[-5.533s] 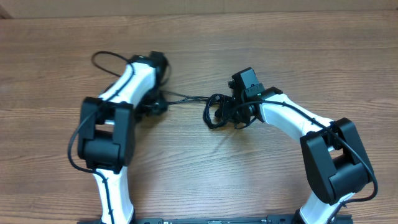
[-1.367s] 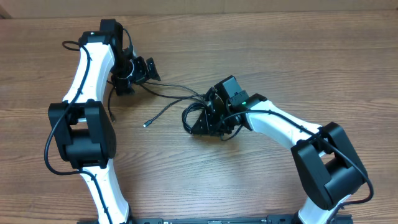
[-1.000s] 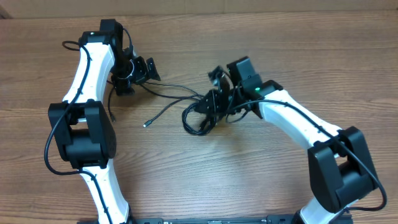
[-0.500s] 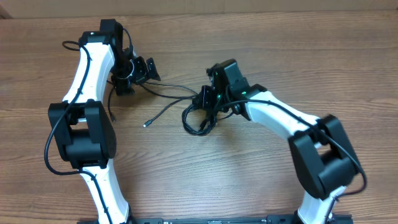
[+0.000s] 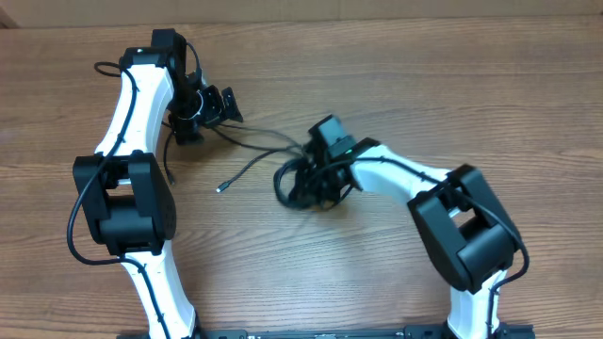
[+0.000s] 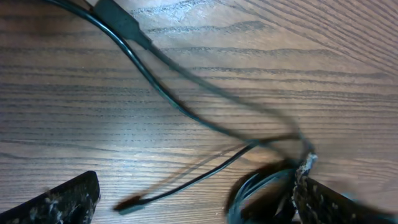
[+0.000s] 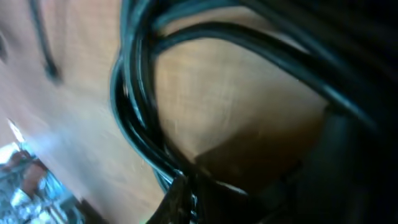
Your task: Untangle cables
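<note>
- Wood-grain surface (image 5: pixel 424 85) carries the cables (image 5: pixel 285 181), thin black cords lying between the two arms
- most of the cords sit in a small looped heap just left of the middle, directly under the right arm's wrist
- two strands run from the heap up and to the left, ending near the left tool (image 5: pixel 219 111)
- a third strand trails lower left and ends in a small pale-tipped plug (image 5: pixel 220 188), lying free on the wood, well apart from both arms
- left tool is released, its jaws spread wide; in its own wrist view the two fingers (image 6: pixel 62 199) show only at the bottom corners, with bare wood and loose strands (image 6: pixel 186 106) between them, and nothing is gripped
- a dark plug end (image 6: pixel 127 204) lies between those fingers, touching neither
- right tool (image 5: pixel 320 179) is clenched down in the heap; its wrist view is blurred and very close, but several cords (image 7: pixel 134 112) curve in one loop and gather at its tips, so it appears to pinch them
</note>
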